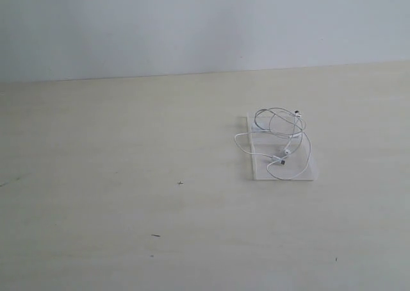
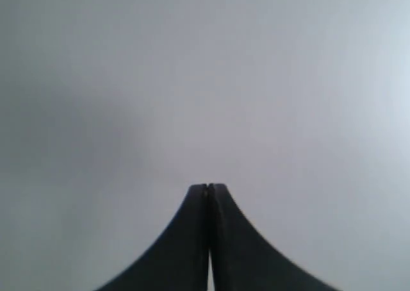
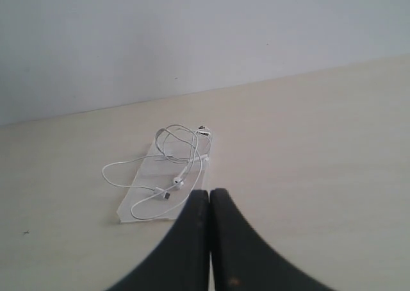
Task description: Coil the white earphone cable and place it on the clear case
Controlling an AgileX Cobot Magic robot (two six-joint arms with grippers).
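The white earphone cable (image 1: 282,134) lies in loose loops on the clear case (image 1: 301,172), right of the table's middle; one loop spills off the case's left edge. In the right wrist view the same cable (image 3: 176,151) rests on the case (image 3: 138,204), a short way ahead of my right gripper (image 3: 209,192), which is shut and empty. My left gripper (image 2: 208,187) is shut with nothing in it and faces only a plain grey wall. Neither gripper appears in the exterior view.
The pale wooden table (image 1: 128,175) meets a grey-white wall (image 1: 192,28) at the back. A few tiny dark specks (image 1: 180,182) dot the tabletop.
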